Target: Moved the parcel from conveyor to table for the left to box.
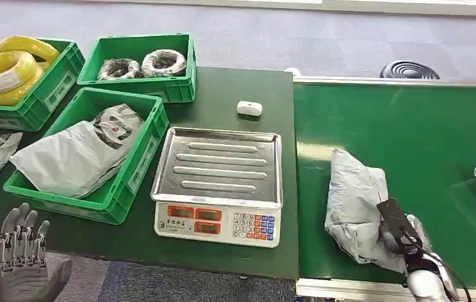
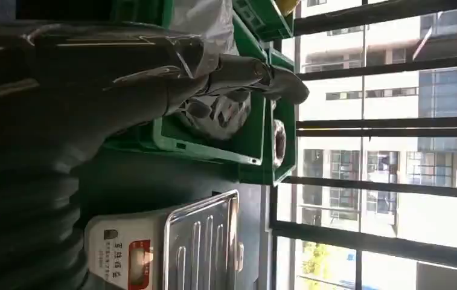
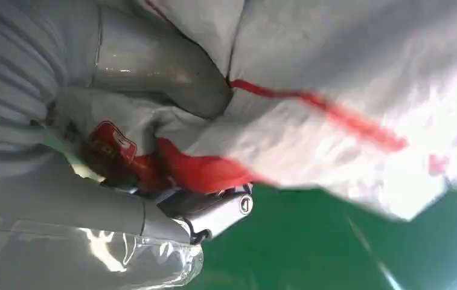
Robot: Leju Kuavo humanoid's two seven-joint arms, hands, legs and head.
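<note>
While the left hand (image 1: 21, 261) waits spread and empty below the table's (image 1: 222, 94) near edge, left of the scale (image 1: 217, 182), little is done. A filled bin (image 1: 119, 189) sits left of the scale. Right of it, the parcel (image 1: 354, 201) hangs just above the conveyor (image 1: 424, 126), gripped by the right hand (image 1: 405, 242). The scale stands between parcel and bin.

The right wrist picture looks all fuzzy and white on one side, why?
Right wrist view: the grey parcel sits very close, so it blurs, and bright light washes out its far edge. Left wrist view: sunny windows leave the left hand dark.
</note>
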